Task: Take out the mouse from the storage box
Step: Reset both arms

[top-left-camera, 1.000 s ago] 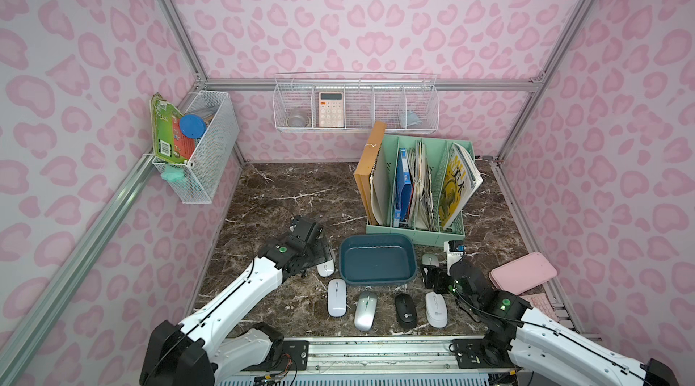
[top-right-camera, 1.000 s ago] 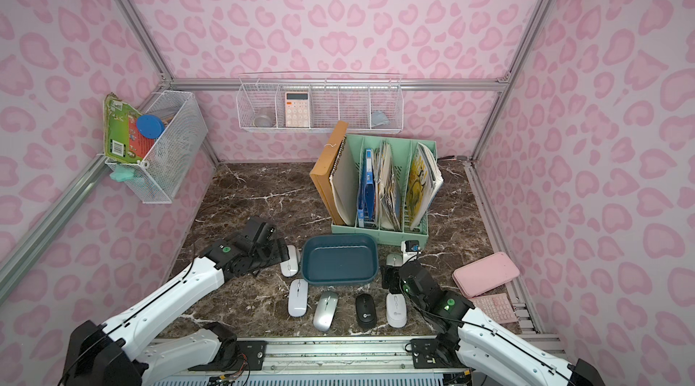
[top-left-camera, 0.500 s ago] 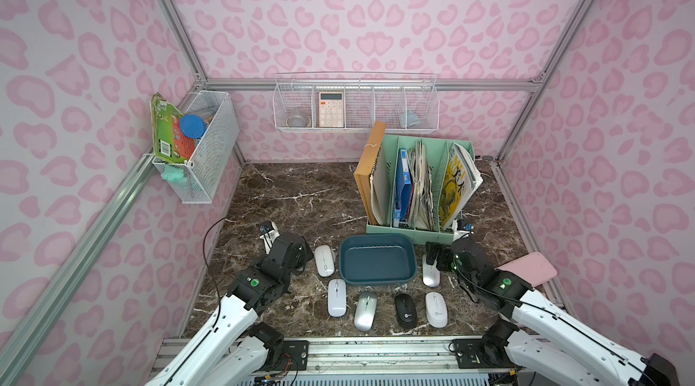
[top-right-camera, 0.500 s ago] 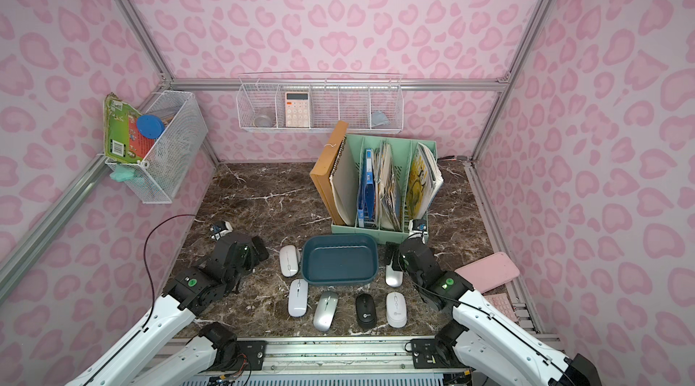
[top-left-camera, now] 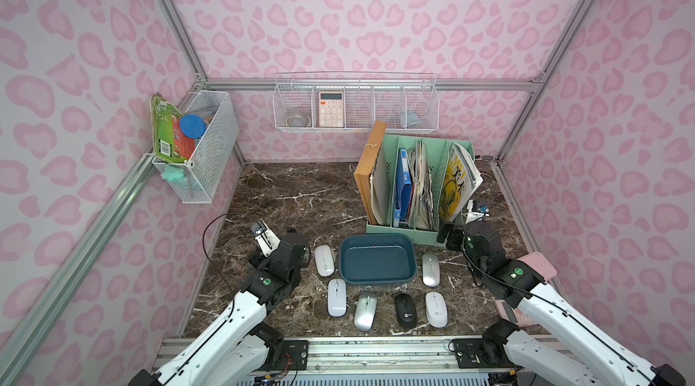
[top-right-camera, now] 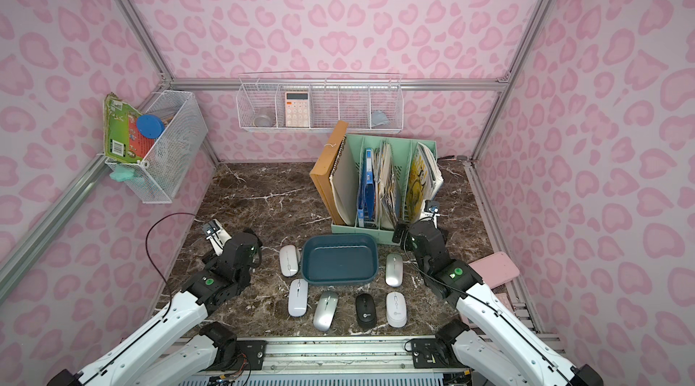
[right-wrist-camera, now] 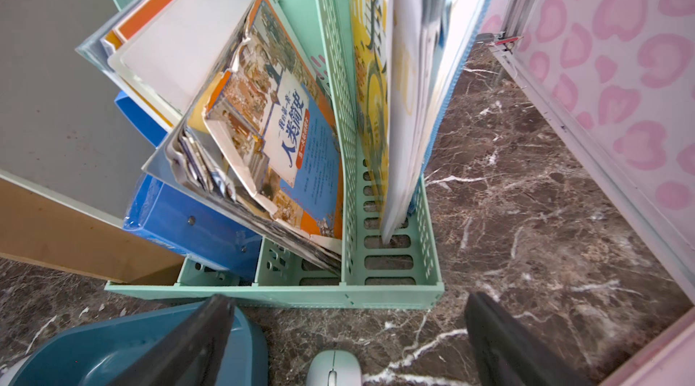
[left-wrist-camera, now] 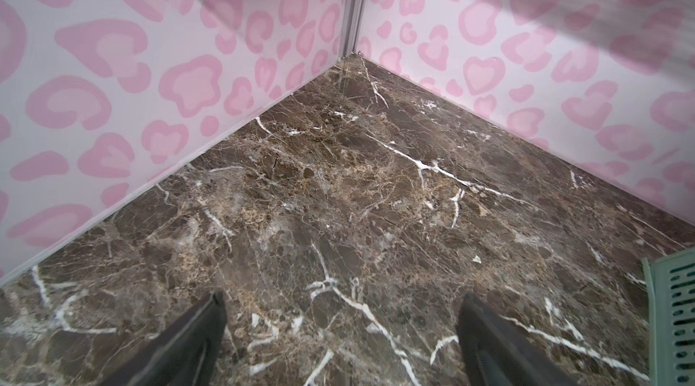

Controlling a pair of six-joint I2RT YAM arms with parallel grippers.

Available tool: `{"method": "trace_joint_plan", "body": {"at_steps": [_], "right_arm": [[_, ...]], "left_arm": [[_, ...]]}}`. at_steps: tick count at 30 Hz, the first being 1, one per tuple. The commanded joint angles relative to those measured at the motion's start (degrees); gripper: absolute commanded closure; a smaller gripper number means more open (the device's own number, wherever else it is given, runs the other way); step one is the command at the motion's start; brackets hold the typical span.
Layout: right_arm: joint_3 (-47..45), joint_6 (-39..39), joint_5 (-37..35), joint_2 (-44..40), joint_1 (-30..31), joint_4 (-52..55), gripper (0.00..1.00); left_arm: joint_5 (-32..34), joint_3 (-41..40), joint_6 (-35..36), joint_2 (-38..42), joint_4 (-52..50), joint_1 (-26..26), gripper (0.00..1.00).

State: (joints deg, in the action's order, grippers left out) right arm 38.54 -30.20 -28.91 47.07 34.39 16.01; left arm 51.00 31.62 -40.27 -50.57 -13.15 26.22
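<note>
The teal storage box [top-left-camera: 378, 260] [top-right-camera: 340, 259] lies empty in front of the organiser. Several mice lie on the marble around it. A white mouse [top-left-camera: 324, 260] is at its left and a silver mouse [top-left-camera: 430, 269] [right-wrist-camera: 334, 367] at its right. A white, a silver, a black [top-left-camera: 405, 310] and another white one form a row along the front. My left gripper [top-left-camera: 295, 237] [left-wrist-camera: 342, 301] is open over bare marble, left of the white mouse. My right gripper [top-left-camera: 449, 239] [right-wrist-camera: 348, 299] is open just beyond the silver mouse, one finger by the organiser's front edge.
A mint-green file organiser [top-left-camera: 413, 192] full of books and folders stands close behind the box and my right gripper. A pink case [top-left-camera: 541, 265] lies by the right wall. White wire baskets [top-left-camera: 355, 105] [top-left-camera: 203, 147] hang on the back and left walls.
Both grippers opened and drew away from the mice beside the box, the left one leftward, the right one back toward the organiser. Those two mice now lie free.
</note>
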Motion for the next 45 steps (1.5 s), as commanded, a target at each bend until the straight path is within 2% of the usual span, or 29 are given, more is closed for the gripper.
{"method": "trace_joint_plan", "body": {"at_steps": [1,4,9,12,14,16,19,26,33,35,41,45], "right_arm": [[-0.3,1.3,-1.2,-1.5,-0.3,-1.9,0.00],[-2.9,3.7,-1.2,-3.9,-0.3,-4.4,0.00],[-6.1,7.1,-0.9,-7.5,-0.5,-7.3,0.00],[-8.4,10.7,-1.0,-9.5,-0.6,-10.5,0.00],[-10.2,12.7,-1.5,-11.1,-0.6,-13.3,0.00],[-12.5,14.6,-2.1,-12.7,-0.6,-17.1,0.00],[-15.1,16.8,-4.1,-14.3,-0.9,-21.5,0.00],[-16.4,21.3,-6.0,-12.7,-2.5,-25.4,0.00],[-19.5,23.6,-6.2,-12.2,-4.2,-29.7,0.00],[-20.1,24.3,-6.2,-11.3,-5.2,-31.0,0.00],[-22.4,24.6,-5.8,-8.5,-10.5,-35.8,0.00],[-25.2,23.4,-5.5,-6.1,-14.9,-41.1,0.00]], "left_arm": [[0.1,3.5,3.3,-4.4,6.6,-1.2,0.01],[0.4,4.5,6.9,-7.0,7.0,-3.0,0.01],[-6.2,-1.8,13.1,-3.2,16.7,-7.9,0.01],[-6.6,-4.1,16.4,-2.2,19.9,-10.5,0.01],[-6.8,-4.9,19.0,-3.4,22.0,-12.0,0.01],[-7.4,-7.0,24.5,-6.3,29.0,-13.1,0.01],[-10.4,-8.6,28.9,-10.8,36.0,-15.7,0.01],[-25.6,-12.0,31.3,-19.3,49.1,-23.9,0.01],[-31.5,-13.8,35.3,-25.1,59.6,-26.8,0.01],[-35.7,-13.7,34.1,-27.4,62.0,-28.8,0.01],[-40.3,-8.6,34.7,-39.1,63.9,-30.8,0.01],[-41.9,-6.7,34.5,-38.4,58.9,-31.3,0.01]]}}
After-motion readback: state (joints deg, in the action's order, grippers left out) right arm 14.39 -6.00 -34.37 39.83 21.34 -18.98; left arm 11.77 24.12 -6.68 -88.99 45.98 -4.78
